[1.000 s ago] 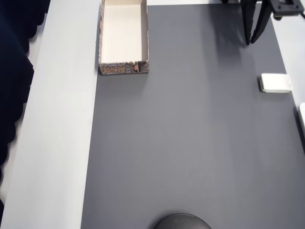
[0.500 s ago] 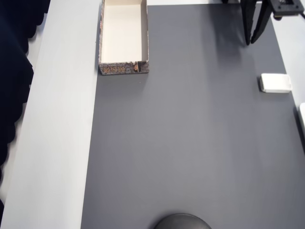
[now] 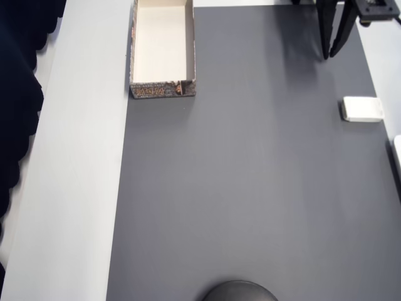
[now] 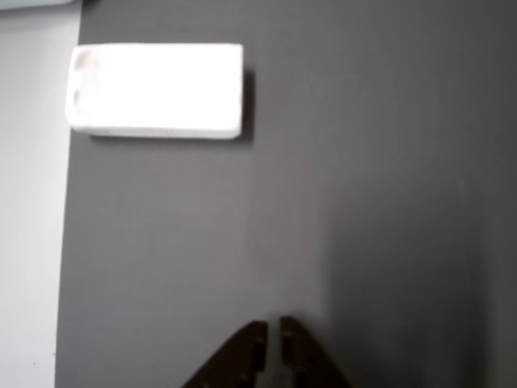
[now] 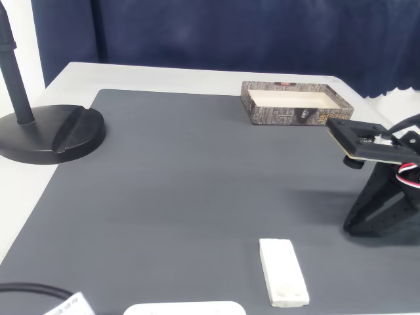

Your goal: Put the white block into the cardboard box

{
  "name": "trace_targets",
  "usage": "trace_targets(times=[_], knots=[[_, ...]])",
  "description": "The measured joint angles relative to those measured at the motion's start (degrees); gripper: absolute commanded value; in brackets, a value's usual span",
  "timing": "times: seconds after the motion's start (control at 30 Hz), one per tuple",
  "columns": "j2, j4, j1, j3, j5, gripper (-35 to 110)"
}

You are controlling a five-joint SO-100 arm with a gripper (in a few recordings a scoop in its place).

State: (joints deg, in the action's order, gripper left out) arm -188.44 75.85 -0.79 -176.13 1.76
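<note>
Grey mat (image 3: 250, 188) across most of the white table (image 3: 75, 188). White block (image 3: 362, 109) flat at the mat's right edge in the overhead view, well apart from the cardboard box (image 3: 133, 50) at the top left, along the mat's left border. Box open-topped, cream inside, patterned end face toward the bottom of that view.

Seen in the fixed view: block (image 5: 283, 271) near the front of the mat, long axis running away from the camera; box (image 5: 295, 113) at the far edge; black gripper (image 5: 367, 220) on the right, tips down close to the mat, between box and block but touching neither. Round black stand base (image 5: 52, 134) at the left; another rounded white slab (image 5: 184, 308) at the bottom edge.

Seen in the wrist view: block (image 4: 155, 89) at the upper left, lying at the mat's border, well ahead of the gripper (image 4: 273, 335). 2 dark fingers close together with just a narrow slit between them, nothing held.

In the overhead view, gripper (image 3: 333, 53) pointing down at the top right, above the block.
</note>
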Motion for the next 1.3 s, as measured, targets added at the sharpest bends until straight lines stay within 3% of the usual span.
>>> trace_targets(times=[0.8, 1.03, 1.3], knots=[[0.00, 0.00, 0.00, 0.00, 0.00, -2], [0.44, 0.00, 1.41, 0.18, 4.31, -2], [13.10, -0.70, 5.10, 7.12, 9.14, -2]])
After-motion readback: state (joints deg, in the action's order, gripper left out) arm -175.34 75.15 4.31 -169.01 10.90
